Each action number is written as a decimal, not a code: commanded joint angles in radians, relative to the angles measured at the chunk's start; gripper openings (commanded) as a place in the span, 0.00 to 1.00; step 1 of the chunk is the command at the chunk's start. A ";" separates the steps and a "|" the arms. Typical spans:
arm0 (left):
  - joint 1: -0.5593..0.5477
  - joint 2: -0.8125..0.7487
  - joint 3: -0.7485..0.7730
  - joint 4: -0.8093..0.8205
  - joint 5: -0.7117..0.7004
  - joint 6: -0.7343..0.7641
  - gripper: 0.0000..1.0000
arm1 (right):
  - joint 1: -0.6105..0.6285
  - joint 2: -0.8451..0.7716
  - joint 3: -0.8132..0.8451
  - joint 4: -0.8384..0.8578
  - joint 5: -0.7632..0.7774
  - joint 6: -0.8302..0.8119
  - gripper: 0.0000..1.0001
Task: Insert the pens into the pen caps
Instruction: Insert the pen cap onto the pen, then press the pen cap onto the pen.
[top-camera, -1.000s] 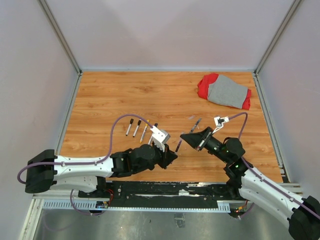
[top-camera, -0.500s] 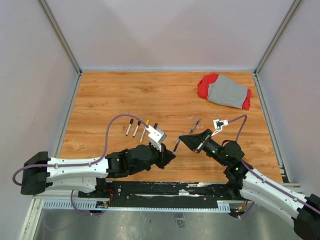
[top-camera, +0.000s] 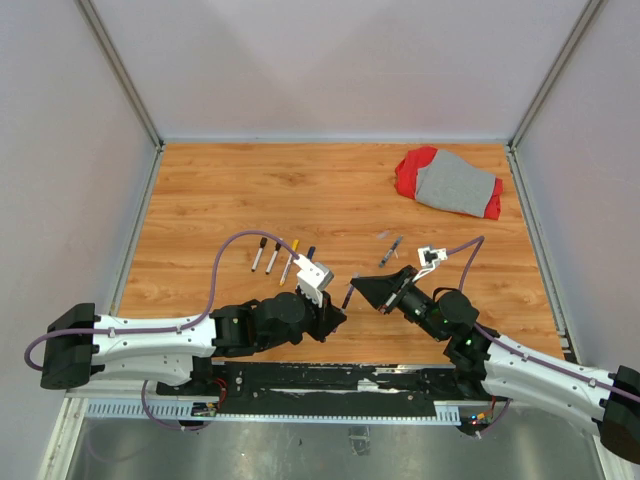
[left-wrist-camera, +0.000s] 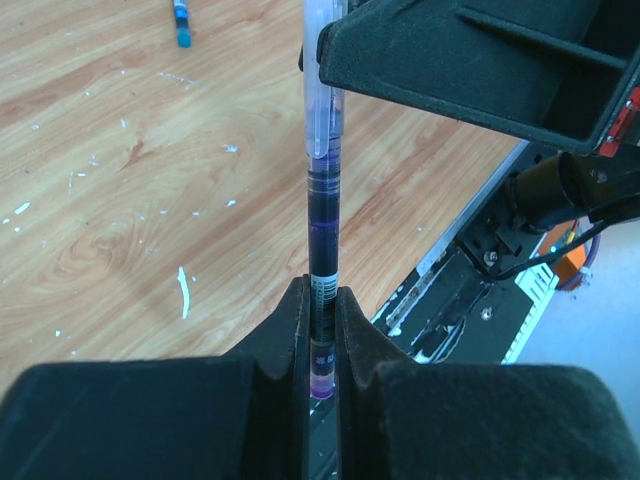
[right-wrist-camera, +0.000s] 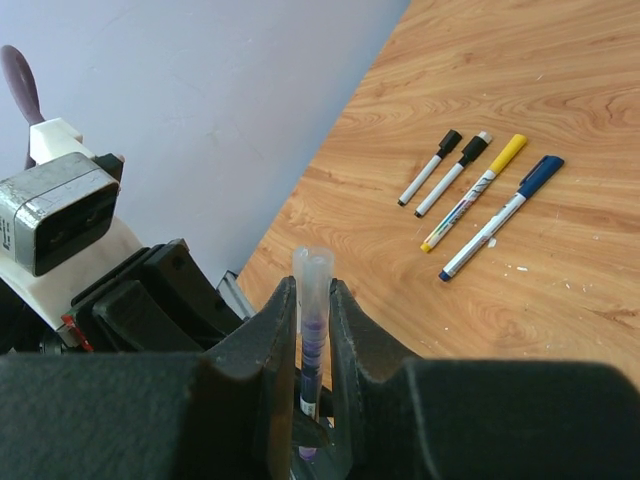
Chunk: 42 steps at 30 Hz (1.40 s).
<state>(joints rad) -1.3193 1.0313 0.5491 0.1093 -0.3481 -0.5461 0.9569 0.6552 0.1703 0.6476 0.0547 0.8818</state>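
My left gripper (left-wrist-camera: 320, 300) is shut on the lower end of a dark pen (left-wrist-camera: 323, 230) with a purple tail. The pen points up into a clear, pale pen cap (left-wrist-camera: 318, 90). My right gripper (right-wrist-camera: 312, 300) is shut on that cap (right-wrist-camera: 312, 272), and the pen's purple tip shows inside it. In the top view the two grippers are close together near the table's front middle, left (top-camera: 335, 312) and right (top-camera: 365, 290), with the pen (top-camera: 347, 295) between them. Several more pens (right-wrist-camera: 472, 192) lie side by side on the wood; in the top view this row (top-camera: 273, 256) is behind the left gripper.
Another pen (top-camera: 391, 250) lies behind the right gripper. The end of a blue pen (left-wrist-camera: 180, 22) lies on the wood in the left wrist view, and a small white scrap (left-wrist-camera: 183, 292) lies nearer. A red and grey cloth (top-camera: 450, 183) sits at the back right. The table's front rail (top-camera: 330, 378) is just below both grippers.
My right gripper has moved slightly left, and there is still a gap between it and the left gripper. The pen's tip now sits inside the cap. The left gripper shifted slightly left.
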 joint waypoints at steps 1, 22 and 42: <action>0.009 -0.043 0.044 0.183 -0.094 0.008 0.01 | 0.124 0.007 -0.050 -0.176 -0.045 -0.053 0.01; 0.010 -0.059 0.034 0.177 -0.088 -0.003 0.00 | 0.359 -0.034 -0.021 -0.271 0.208 -0.120 0.01; 0.009 -0.042 0.011 0.143 -0.045 0.003 0.00 | 0.081 0.003 0.637 -0.939 0.230 -0.313 0.82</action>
<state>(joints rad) -1.3121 0.9787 0.5552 0.2260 -0.4133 -0.5571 1.1336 0.5369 0.6968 -0.1818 0.4828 0.5961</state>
